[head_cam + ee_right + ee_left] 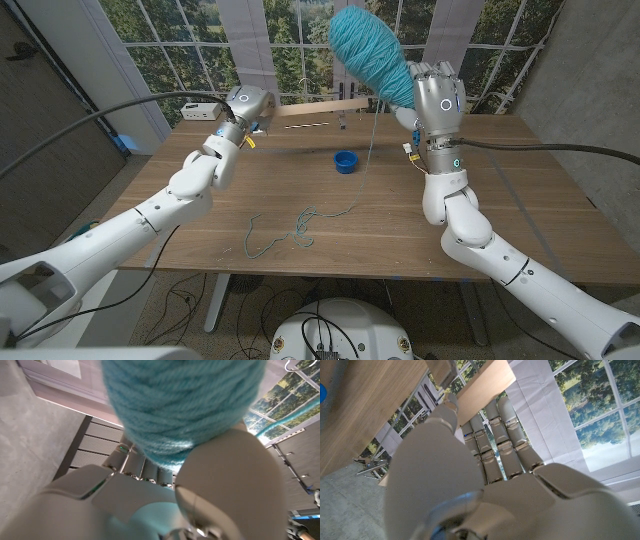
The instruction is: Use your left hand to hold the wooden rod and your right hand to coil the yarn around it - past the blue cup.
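My left hand [243, 109] grips one end of the pale wooden rod [322, 107], which sticks out level to the right above the table's far edge. In the left wrist view the fingers [492, 445] curl around the rod [482, 385]. My right hand [437, 97] is raised high and holds the teal yarn ball [369, 48], right of the rod's free end. A strand [373, 135] hangs from the ball to the table and trails into a loose tangle [298, 226]. The blue cup [345, 160] stands below the rod. Up close, the ball [180, 405] sits against my right hand [150, 502].
A white box sits at the table's [520, 210] back left corner. Windows run behind the table, and a grey wall stands at the right. The loose yarn lies on the near middle of the table.
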Robot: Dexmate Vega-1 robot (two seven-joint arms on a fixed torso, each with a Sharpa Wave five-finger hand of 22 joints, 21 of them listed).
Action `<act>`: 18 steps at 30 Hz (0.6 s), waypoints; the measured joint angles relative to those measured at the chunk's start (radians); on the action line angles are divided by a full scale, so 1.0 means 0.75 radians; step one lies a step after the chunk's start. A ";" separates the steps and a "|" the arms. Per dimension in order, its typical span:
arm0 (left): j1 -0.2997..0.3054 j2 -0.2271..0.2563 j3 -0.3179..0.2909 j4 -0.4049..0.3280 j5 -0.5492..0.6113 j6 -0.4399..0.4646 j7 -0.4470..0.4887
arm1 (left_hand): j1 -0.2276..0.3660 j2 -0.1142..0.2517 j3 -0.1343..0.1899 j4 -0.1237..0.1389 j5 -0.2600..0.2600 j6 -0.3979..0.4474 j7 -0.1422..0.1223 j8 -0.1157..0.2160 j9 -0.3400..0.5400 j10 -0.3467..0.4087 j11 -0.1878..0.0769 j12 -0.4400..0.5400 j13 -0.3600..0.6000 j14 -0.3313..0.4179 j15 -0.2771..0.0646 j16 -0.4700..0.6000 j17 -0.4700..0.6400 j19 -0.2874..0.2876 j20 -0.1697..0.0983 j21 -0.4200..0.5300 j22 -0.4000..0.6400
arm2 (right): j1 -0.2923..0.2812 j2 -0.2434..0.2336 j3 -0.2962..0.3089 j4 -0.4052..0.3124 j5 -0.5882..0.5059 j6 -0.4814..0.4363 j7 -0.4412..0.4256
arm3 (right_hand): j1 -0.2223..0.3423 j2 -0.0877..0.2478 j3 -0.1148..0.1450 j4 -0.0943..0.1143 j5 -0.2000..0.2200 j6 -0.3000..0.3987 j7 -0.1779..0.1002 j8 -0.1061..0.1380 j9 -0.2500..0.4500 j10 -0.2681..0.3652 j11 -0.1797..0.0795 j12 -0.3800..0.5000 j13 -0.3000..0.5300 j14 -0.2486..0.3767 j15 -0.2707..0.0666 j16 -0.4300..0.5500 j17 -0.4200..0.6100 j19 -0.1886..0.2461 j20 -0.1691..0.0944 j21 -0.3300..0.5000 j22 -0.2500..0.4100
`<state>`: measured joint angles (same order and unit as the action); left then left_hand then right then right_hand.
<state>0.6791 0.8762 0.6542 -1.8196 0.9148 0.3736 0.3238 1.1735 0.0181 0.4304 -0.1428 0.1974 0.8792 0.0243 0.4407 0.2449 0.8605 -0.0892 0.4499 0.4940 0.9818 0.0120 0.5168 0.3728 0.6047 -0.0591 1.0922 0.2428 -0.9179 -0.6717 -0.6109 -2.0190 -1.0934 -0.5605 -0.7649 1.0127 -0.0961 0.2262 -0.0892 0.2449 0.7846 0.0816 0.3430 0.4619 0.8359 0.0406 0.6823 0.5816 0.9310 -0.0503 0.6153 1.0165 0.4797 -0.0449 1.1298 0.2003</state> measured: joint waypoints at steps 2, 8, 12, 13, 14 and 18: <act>-0.005 -0.002 -0.003 0.000 0.000 0.000 0.000 | 0.000 0.000 0.000 0.000 0.000 0.006 -0.010 0.000 0.000 0.006 -0.006 -0.001 0.001 0.000 0.000 -0.003 0.006 0.000 0.000 0.000 -0.004 | 0.000 0.000 0.000 0.000 -0.016 0.021 0.017 | 0.000 0.000 0.000 0.000 0.000 0.000 0.000 0.000 0.000 0.000 0.000 0.000 0.000 0.000 0.000 0.000 0.001 -0.002 -0.002 0.001 -0.001; -0.011 -0.008 -0.014 -0.001 0.018 -0.050 -0.006 | -0.002 0.002 -0.003 0.000 0.000 0.008 -0.012 0.000 0.000 0.011 -0.010 -0.001 0.011 0.000 0.000 -0.004 0.006 -0.007 0.007 0.009 -0.010 | 0.064 -0.002 -0.017 0.014 -0.064 0.079 0.064 | 0.000 0.000 -0.002 -0.002 0.000 0.000 0.000 0.000 0.006 -0.005 -0.005 -0.002 0.000 0.000 0.000 -0.004 0.007 -0.002 -0.002 0.001 -0.001; -0.012 -0.011 -0.020 -0.003 0.032 -0.100 -0.007 | -0.002 0.002 -0.007 0.003 0.000 0.012 -0.016 0.000 0.000 0.013 -0.013 -0.001 0.013 0.000 0.000 -0.005 0.007 -0.007 0.007 0.009 -0.011 | 0.134 -0.001 -0.036 0.034 -0.093 0.113 0.087 | 0.000 0.000 -0.004 0.000 0.000 0.000 0.000 -0.002 0.006 -0.004 -0.005 -0.003 0.000 0.000 0.000 -0.005 0.007 -0.002 -0.002 0.002 -0.007; -0.012 -0.012 -0.022 -0.004 0.033 -0.102 -0.007 | -0.003 0.003 -0.008 0.003 0.000 0.012 -0.017 0.000 0.000 0.015 -0.015 -0.002 0.016 0.000 -0.001 -0.005 0.007 -0.009 0.005 0.012 -0.014 | 0.137 -0.001 -0.036 0.035 -0.103 0.124 0.095 | 0.002 -0.002 -0.004 -0.001 0.000 0.000 0.000 -0.004 0.006 -0.004 -0.005 -0.003 0.000 0.000 0.000 -0.012 0.008 -0.002 -0.002 0.007 -0.008; -0.012 -0.013 -0.023 -0.004 0.036 -0.112 -0.007 | -0.004 0.004 -0.008 0.002 0.000 0.012 -0.017 0.000 0.000 0.015 -0.015 -0.002 0.018 0.000 -0.001 -0.005 0.007 -0.010 0.005 0.014 -0.015 | 0.151 0.001 -0.041 0.039 -0.112 0.134 0.101 | 0.002 -0.002 -0.005 -0.001 0.000 0.007 -0.007 -0.006 0.006 -0.004 -0.005 -0.003 0.000 0.000 0.000 -0.013 0.010 -0.002 -0.002 0.008 -0.008; -0.014 -0.017 -0.027 -0.006 0.044 -0.150 -0.002 | -0.005 0.005 -0.010 0.001 0.000 0.012 -0.017 0.003 0.000 0.015 -0.015 -0.002 0.024 0.009 -0.010 -0.010 0.014 -0.009 0.005 0.015 -0.019 | 0.199 0.007 -0.054 0.054 -0.141 0.166 0.123 | 0.003 -0.003 -0.011 0.003 0.009 0.007 -0.007 -0.006 0.006 -0.004 -0.005 -0.004 0.000 0.000 0.000 -0.015 0.015 -0.004 -0.004 0.011 -0.008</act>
<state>0.6688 0.8637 0.6338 -1.8241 0.9474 0.2614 0.3225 1.1696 0.0219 0.4228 -0.1418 0.1976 0.8882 0.0115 0.4429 0.2450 0.8718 -0.1002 0.4484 0.5120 0.9888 0.0045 0.5094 0.3833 0.5977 -0.0555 1.1035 0.2286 -0.7685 -0.6663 -0.6515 -1.9782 -1.1990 -0.4361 -0.6726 1.0153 -0.0987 0.2177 -0.0869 0.2517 0.7897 0.0765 0.3387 0.4663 0.8326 0.0370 0.6796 0.5819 0.9313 -0.0506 0.6039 1.0278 0.4767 -0.0481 1.1383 0.1943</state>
